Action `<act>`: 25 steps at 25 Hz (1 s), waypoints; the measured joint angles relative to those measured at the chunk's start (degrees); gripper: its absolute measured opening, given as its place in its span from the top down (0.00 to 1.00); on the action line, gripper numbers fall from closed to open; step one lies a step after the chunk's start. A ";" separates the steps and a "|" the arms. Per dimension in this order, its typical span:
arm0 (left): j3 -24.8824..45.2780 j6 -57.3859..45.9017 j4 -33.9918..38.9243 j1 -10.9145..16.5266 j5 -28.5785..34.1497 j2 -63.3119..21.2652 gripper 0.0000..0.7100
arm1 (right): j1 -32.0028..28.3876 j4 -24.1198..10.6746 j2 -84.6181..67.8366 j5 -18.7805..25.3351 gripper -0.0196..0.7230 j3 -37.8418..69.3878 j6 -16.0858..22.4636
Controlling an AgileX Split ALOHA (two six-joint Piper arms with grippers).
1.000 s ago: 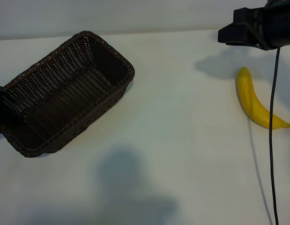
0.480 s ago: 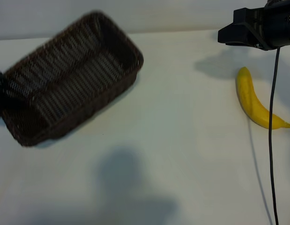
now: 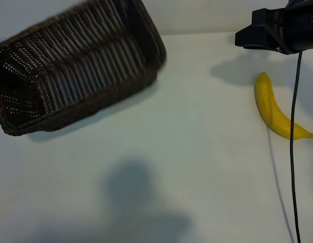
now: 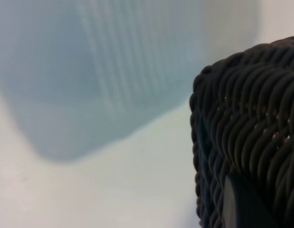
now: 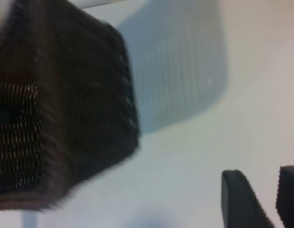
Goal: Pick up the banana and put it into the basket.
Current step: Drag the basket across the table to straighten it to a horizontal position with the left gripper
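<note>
While my left gripper (image 4: 234,202) is clamped on the wall of the basket (image 3: 80,71), only one dark finger of it shows, pressed against the weave in my left wrist view; the other finger I take to be inside, out of sight. In the exterior view the basket hangs tilted above the table (image 3: 196,167) at the left, its far end raised and its shadow lying under it. That view cuts off the gripper's side of the basket, so I cannot see how much of the rim I actually hold.

My right gripper (image 5: 260,199) hovers near the far right edge with its fingers parted and nothing between them. The banana (image 3: 275,109) lies flat on the table just below that arm, well apart from the basket, untouched. A black cable (image 3: 294,152) hangs down across its stem end.

My judgement of the risks: a grip on one wall of a wide, tilted basket could let it swing or slip out, and a fall could leave it out of reach. The cable could snag the banana when my right fingers come in. From the right wrist view I see the basket but not the banana, so that approach would begin blind.
</note>
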 joint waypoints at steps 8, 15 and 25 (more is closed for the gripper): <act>-15.52 -9.19 7.61 -9.34 3.96 7.98 0.74 | 0.00 0.00 0.00 0.11 0.65 0.00 0.00; -23.34 -12.38 10.19 -18.32 3.96 16.89 0.74 | 0.00 0.00 0.00 0.11 0.65 0.00 0.00; -25.68 -12.64 10.19 -25.84 3.96 21.09 0.74 | 0.00 0.00 0.00 0.11 0.65 0.00 0.00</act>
